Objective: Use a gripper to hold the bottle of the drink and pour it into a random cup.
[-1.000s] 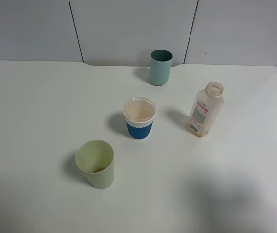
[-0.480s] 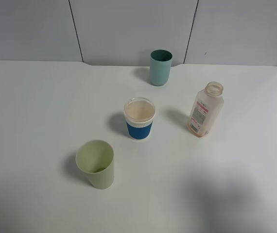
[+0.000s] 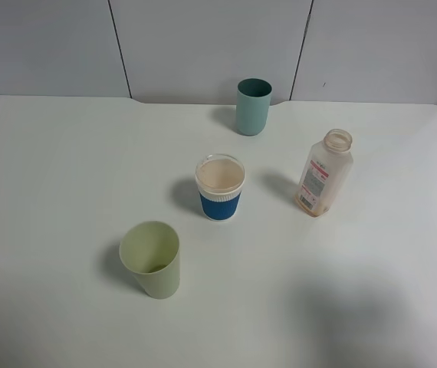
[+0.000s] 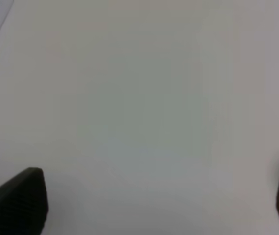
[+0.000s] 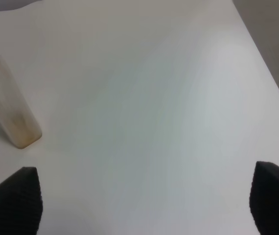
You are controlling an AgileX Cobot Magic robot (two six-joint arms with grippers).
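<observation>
**Presently: both grippers spread, nothing held; bottle upright at 3 o'clock**

Seen from the high camera on white table [image 3: 65,153]: four items, all upright, none touching.
- Bottle of the drink [image 3: 324,173]: capless, white-and-pink label, thin brown residue near base. Placed at 3 o'clock from blue-sleeved white cup [image 3: 220,188], well apart.
- Teal cup [image 3: 253,106]: at 12 o'clock from blue-sleeved cup, near far table edge.
- Pale green cup [image 3: 152,259]: at 7 o'clock from blue-sleeved cup.

No arm visible from above.

Right wrist view: right gripper [image 5: 144,205] with jaws spread wide, only dark fingertips [image 5: 14,198] in frame, bare table between them. Bottle beside one fingertip, apart from it, untouched.

Left wrist view: left gripper [image 4: 161,203] likewise spread, fingertips [image 4: 19,200] at frame corners over blank tabletop.
</observation>
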